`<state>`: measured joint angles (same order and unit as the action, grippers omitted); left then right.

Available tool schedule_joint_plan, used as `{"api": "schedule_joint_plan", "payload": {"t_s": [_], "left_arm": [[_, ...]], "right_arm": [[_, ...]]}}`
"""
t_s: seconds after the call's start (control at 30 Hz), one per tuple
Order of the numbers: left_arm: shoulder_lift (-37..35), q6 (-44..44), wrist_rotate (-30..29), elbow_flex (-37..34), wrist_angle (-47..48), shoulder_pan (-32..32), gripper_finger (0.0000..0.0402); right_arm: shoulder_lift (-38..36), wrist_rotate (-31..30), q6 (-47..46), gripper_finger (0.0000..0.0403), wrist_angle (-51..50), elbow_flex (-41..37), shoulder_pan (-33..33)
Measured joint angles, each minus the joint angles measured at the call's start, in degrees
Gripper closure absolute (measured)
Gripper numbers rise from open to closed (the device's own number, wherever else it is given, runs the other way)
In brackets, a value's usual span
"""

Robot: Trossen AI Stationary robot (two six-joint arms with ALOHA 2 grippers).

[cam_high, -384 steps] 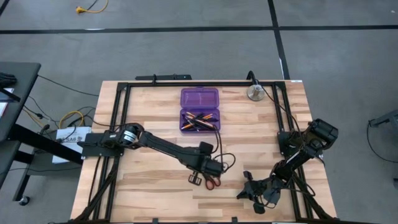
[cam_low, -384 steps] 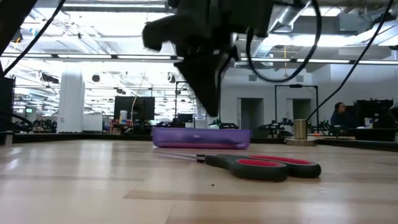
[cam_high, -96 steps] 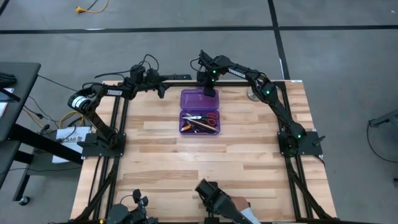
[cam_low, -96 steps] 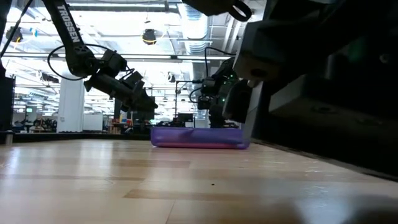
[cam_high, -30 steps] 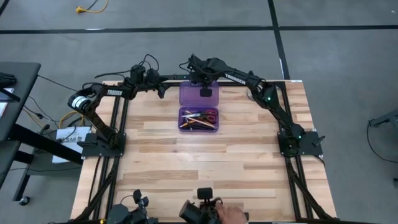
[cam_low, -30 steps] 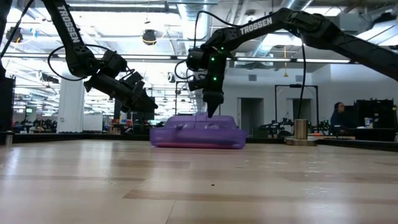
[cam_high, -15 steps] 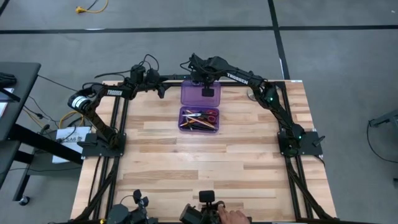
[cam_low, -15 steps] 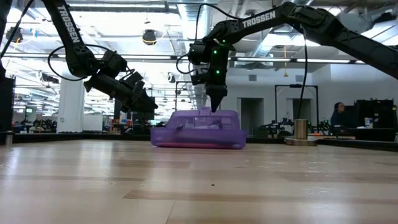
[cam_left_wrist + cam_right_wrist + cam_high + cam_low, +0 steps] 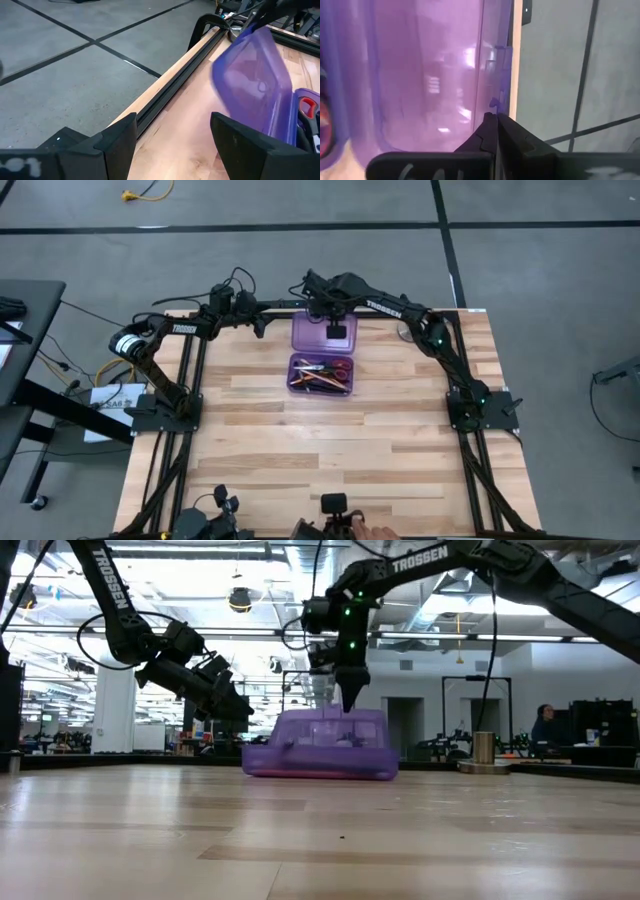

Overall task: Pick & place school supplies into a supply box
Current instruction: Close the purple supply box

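Near the table's front edge a hand (image 9: 378, 533) shows, mostly cut off. Mid-table sits the supply box (image 9: 320, 375), scissors (image 9: 338, 366) and pencils (image 9: 312, 380) jumbled inside. Behind, its lid (image 9: 330, 732) stands tilted up, the right gripper (image 9: 352, 703) pinched together at its edge. The left gripper (image 9: 262, 326) hangs spread apart beside the far rail.

My right pincer (image 9: 495, 120), fingers pressed together, tips touching the translucent purple lid (image 9: 420, 75) edge; grey floor (image 9: 555, 65) beyond.
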<state>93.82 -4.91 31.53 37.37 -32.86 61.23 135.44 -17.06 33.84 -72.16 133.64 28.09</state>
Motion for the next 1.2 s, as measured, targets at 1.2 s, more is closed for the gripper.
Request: {"api": "schedule_joint_plan", "payload": {"t_s": [1.2], "left_arm": [[0.00,-0.57,-0.79,0.00,1.82,0.02,0.0162]], "right_arm": [[-3.68,-8.61,-11.01,0.0403,-10.56,0.02,-9.74]]}}
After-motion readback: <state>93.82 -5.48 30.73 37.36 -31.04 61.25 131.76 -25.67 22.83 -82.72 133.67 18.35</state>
